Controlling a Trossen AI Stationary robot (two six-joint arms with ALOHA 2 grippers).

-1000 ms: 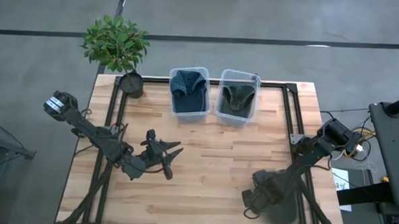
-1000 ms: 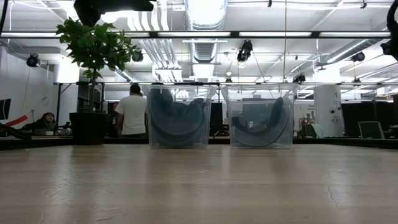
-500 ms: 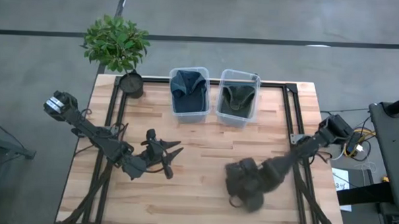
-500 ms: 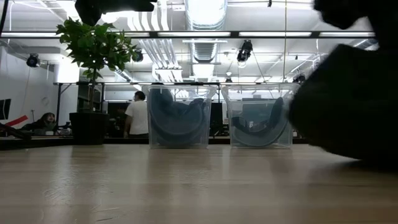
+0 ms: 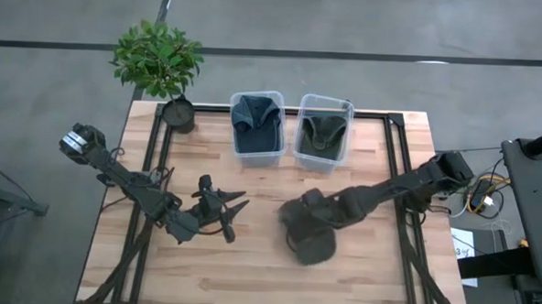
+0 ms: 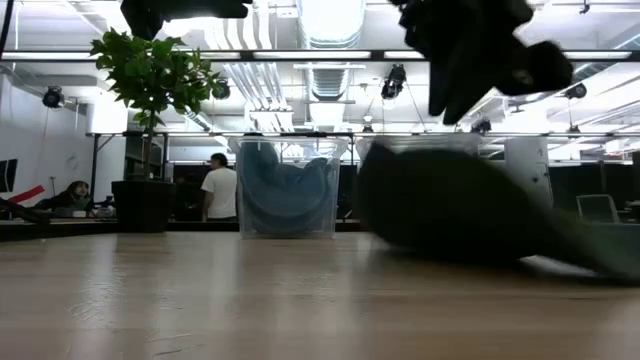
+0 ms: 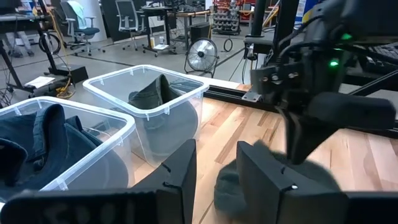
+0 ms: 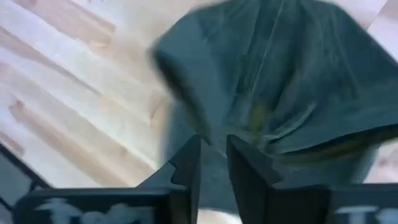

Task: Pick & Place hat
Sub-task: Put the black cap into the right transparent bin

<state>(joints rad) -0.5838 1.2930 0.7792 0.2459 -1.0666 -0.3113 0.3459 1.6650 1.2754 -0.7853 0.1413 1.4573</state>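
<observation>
A dark grey-green hat (image 5: pixel 311 242) is loose below my right gripper (image 5: pixel 297 221), which is opening over the table's middle, right of centre. The low view shows the hat (image 6: pixel 450 212) as a blurred dark mass under the gripper (image 6: pixel 470 55). My left gripper (image 5: pixel 234 211) waits open over the table's left half, its fingers (image 7: pixel 180 177) apart in the left wrist view. Two clear bins stand at the far edge: the left bin (image 5: pixel 257 124) has a dark blue hat in it, the right bin (image 5: pixel 323 131) a dark green one. My right gripper has no cloth between its two fingers (image 8: pixel 186 168), which are parted above the hat. The hat is free below the fingers, slack and bunched, low over the table. Whether its lower edge (image 6: pixel 560 262) grazes the wood I cannot tell.
A potted plant (image 5: pixel 158 60) stands at the table's far left corner. A black frame rail (image 5: pixel 394 167) runs along the table's right side. Bare wood (image 5: pixel 247 270) lies along the near edge. People show in the room behind (image 6: pixel 215 190).
My right gripper has swept from the table's near right corner toward the left and far side, reaching the middle, where it has let the hat go. The hat travelled with it, off the near right corner. The left arm has kept still.
</observation>
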